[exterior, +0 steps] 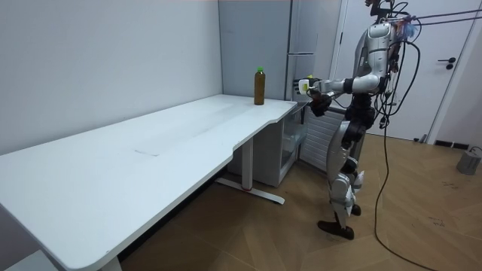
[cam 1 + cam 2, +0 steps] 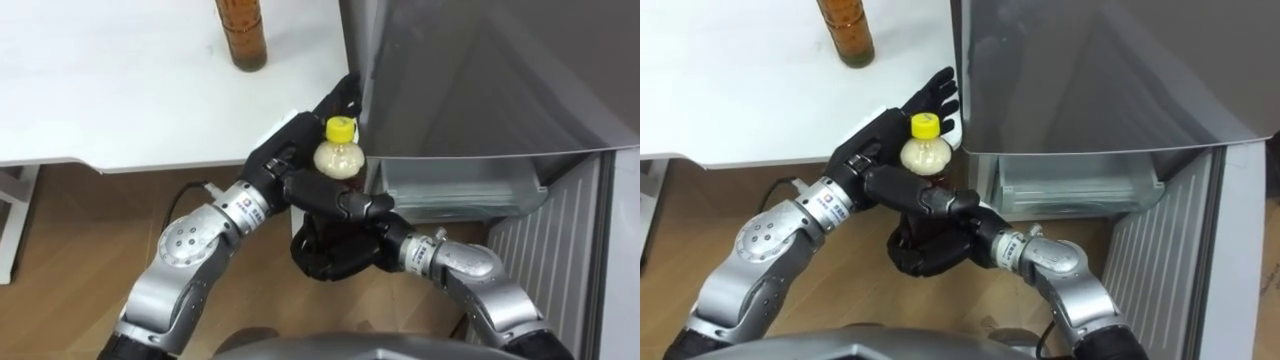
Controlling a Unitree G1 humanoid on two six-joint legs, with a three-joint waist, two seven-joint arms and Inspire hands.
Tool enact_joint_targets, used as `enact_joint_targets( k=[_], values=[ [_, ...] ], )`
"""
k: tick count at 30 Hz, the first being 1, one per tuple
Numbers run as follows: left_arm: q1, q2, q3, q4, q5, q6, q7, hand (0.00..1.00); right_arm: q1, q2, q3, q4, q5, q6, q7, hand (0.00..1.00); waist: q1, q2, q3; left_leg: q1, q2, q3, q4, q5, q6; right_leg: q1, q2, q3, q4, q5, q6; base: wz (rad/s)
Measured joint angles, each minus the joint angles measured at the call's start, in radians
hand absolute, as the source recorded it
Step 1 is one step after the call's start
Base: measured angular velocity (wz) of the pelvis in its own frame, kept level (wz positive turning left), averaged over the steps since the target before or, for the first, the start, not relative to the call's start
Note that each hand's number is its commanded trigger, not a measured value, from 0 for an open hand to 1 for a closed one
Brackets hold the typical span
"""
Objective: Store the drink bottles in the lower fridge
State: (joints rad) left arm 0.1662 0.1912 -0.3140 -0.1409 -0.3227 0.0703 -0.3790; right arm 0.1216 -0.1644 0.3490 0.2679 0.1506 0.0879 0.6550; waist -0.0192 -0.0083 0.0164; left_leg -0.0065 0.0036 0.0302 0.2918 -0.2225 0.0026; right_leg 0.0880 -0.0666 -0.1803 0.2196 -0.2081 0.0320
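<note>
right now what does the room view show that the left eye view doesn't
Room view: the table at full length, the robot standing at its far end by the fridge, a door behind it. Left eye view: the right hand curled round the yellow-capped bottle, the left hand open beside it. Both: that bottle and the brown bottle on the table.

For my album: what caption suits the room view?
Humanoid robot at the fridge holds a yellow-capped bottle; a brown bottle stands on the white table.
</note>
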Motion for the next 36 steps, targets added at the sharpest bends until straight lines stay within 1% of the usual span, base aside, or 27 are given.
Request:
enact_joint_targets(
  k=[4, 7, 10, 12, 14, 15, 18, 20, 23, 26, 27, 28, 30, 31, 33, 34, 35, 36],
  values=[
    [0.000, 0.000, 0.005, -0.045, 0.000, 0.000, 0.001, 0.00, 0.000, 0.000, 0.000, 0.000, 0.005, -0.003, 0.000, 1.00, -0.001, 0.000, 0.0000, 0.002, 0.000, 0.000, 0.000, 0.000, 0.000, 0.001, 0.000, 0.001, 0.001, 0.000, 0.000, 0.00],
    [0.000, 0.000, 0.017, -0.094, 0.000, -0.011, 0.003, 0.00, 0.000, -0.001, 0.000, 0.000, 0.005, -0.005, -0.001, 1.00, -0.002, 0.000, 0.0002, 0.002, 0.000, 0.000, 0.000, 0.000, 0.000, 0.004, 0.000, 0.001, 0.001, 0.000, 0.000, 0.00],
    [-0.004, -0.004, 0.026, -0.154, -0.001, -0.028, 0.003, 0.00, 0.000, -0.002, 0.000, 0.000, 0.003, -0.002, -0.002, 1.00, 0.000, 0.001, 0.0041, 0.012, 0.000, 0.000, -0.002, 0.000, 0.000, 0.010, 0.002, 0.006, -0.003, 0.000, 0.000, 0.00],
    [-0.019, -0.020, 0.038, -0.199, -0.002, -0.040, 0.001, 0.00, 0.000, -0.001, 0.002, 0.008, 0.001, -0.002, 0.003, 1.00, 0.013, 0.004, 0.0085, 0.017, 0.001, -0.001, -0.006, 0.000, 0.000, 0.018, 0.005, 0.008, -0.017, 0.001, -0.001, 0.00],
    [-0.041, -0.023, 0.040, -0.225, -0.005, -0.050, -0.002, 0.00, 0.001, -0.001, 0.003, 0.024, -0.001, -0.002, 0.003, 1.00, 0.021, 0.005, 0.0086, 0.017, 0.001, -0.002, -0.008, 0.000, 0.000, 0.018, 0.005, 0.008, -0.017, 0.001, -0.001, 0.00],
    [-0.055, -0.024, 0.038, -0.244, -0.024, -0.055, -0.009, 0.00, 0.001, -0.002, 0.003, 0.037, -0.002, 0.000, 0.003, 1.00, 0.028, 0.007, 0.0084, 0.017, 0.001, -0.002, -0.008, 0.000, 0.000, 0.018, 0.006, 0.008, -0.018, 0.001, -0.001, 0.00],
    [-0.059, -0.025, 0.059, -0.301, -0.048, -0.074, -0.028, 0.00, 0.011, -0.004, 0.000, 0.041, -0.034, 0.001, 0.002, 1.00, 0.046, 0.014, 0.0042, 0.020, 0.002, 0.005, -0.019, 0.000, 0.000, 0.013, 0.006, 0.015, -0.018, 0.001, -0.001, -0.07],
    [-0.059, -0.029, 0.080, -0.314, -0.081, -0.080, -0.030, 0.00, 0.020, -0.007, 0.000, 0.041, -0.040, 0.001, 0.002, 1.00, 0.053, 0.018, 0.0018, 0.023, 0.002, 0.007, -0.019, 0.000, 0.000, 0.014, 0.005, 0.016, -0.017, 0.001, -0.001, -0.03],
    [-0.060, -0.032, 0.119, -0.323, -0.101, -0.085, -0.025, 0.00, 0.021, -0.008, 0.000, 0.040, -0.041, 0.001, 0.001, 1.00, 0.055, 0.022, 0.0007, 0.034, 0.002, 0.006, -0.023, 0.000, 0.000, 0.024, 0.005, 0.015, -0.017, 0.001, -0.001, 0.00],
    [-0.061, -0.044, 0.153, -0.346, -0.119, -0.090, -0.021, 0.00, 0.020, -0.009, -0.003, 0.040, -0.041, 0.001, 0.000, 1.00, 0.055, 0.023, 0.0012, 0.051, 0.002, 0.005, -0.025, 0.000, 0.000, 0.042, 0.005, 0.015, -0.018, 0.001, -0.001, 0.00],
    [-0.062, -0.049, 0.159, -0.357, -0.128, -0.106, -0.017, 0.00, 0.020, -0.008, -0.009, 0.040, -0.041, 0.001, 0.001, 1.00, 0.055, 0.024, 0.0019, 0.053, 0.001, 0.004, -0.026, 0.000, 0.000, 0.045, 0.005, 0.014, -0.018, 0.001, -0.001, 0.00],
    [-0.062, -0.053, 0.163, -0.362, -0.135, -0.114, -0.014, 0.00, 0.021, -0.008, -0.013, 0.040, -0.041, 0.001, 0.001, 1.00, 0.055, 0.024, 0.0022, 0.054, 0.001, 0.003, -0.026, 0.000, 0.000, 0.046, 0.005, 0.014, -0.018, 0.001, -0.001, 0.00],
    [-0.063, -0.064, 0.197, -0.398, -0.138, -0.131, 0.008, 0.00, 0.026, -0.006, -0.030, 0.039, -0.041, 0.000, 0.000, 1.00, 0.055, 0.025, 0.0021, 0.052, 0.001, -0.007, -0.026, 0.000, -0.001, 0.045, 0.005, 0.012, -0.016, 0.001, -0.001, 0.00],
    [-0.063, -0.064, 0.201, -0.406, -0.138, -0.142, 0.019, 0.00, 0.028, -0.006, -0.033, 0.039, -0.041, 0.000, 0.000, 1.00, 0.055, 0.025, 0.0019, 0.052, 0.001, -0.008, -0.025, 0.000, -0.001, 0.045, 0.006, 0.012, -0.016, 0.001, -0.002, 0.04],
    [-0.063, -0.066, 0.233, -0.437, -0.136, -0.166, 0.047, 0.00, 0.042, -0.005, -0.048, 0.034, -0.078, -0.003, -0.001, 1.00, 0.059, 0.028, 0.0003, 0.054, 0.001, -0.013, -0.025, 0.000, -0.001, 0.052, 0.006, 0.008, -0.015, 0.001, -0.002, 0.05],
    [-0.063, -0.066, 0.241, -0.445, -0.136, -0.171, 0.055, 0.00, 0.043, -0.005, -0.049, 0.035, -0.090, -0.003, -0.002, 1.00, 0.061, 0.029, 0.0000, 0.054, 0.001, -0.011, -0.025, 0.000, -0.001, 0.054, 0.007, 0.008, -0.015, 0.001, -0.002, 0.03],
    [-0.068, -0.067, 0.257, -0.452, -0.136, -0.190, 0.072, 0.00, 0.049, -0.006, -0.055, 0.037, -0.104, -0.003, -0.002, 1.00, 0.066, 0.029, -0.0006, 0.055, 0.001, -0.008, -0.025, 0.000, -0.001, 0.056, 0.007, 0.007, -0.016, 0.001, -0.002, 0.00],
    [-0.080, -0.068, 0.276, -0.453, -0.137, -0.207, 0.094, 0.00, 0.059, -0.007, -0.066, 0.037, -0.107, -0.006, -0.004, 1.00, 0.080, 0.031, -0.0014, 0.056, 0.001, -0.008, -0.024, 0.000, -0.001, 0.058, 0.007, 0.007, -0.016, 0.002, -0.002, 0.00]
  ],
)
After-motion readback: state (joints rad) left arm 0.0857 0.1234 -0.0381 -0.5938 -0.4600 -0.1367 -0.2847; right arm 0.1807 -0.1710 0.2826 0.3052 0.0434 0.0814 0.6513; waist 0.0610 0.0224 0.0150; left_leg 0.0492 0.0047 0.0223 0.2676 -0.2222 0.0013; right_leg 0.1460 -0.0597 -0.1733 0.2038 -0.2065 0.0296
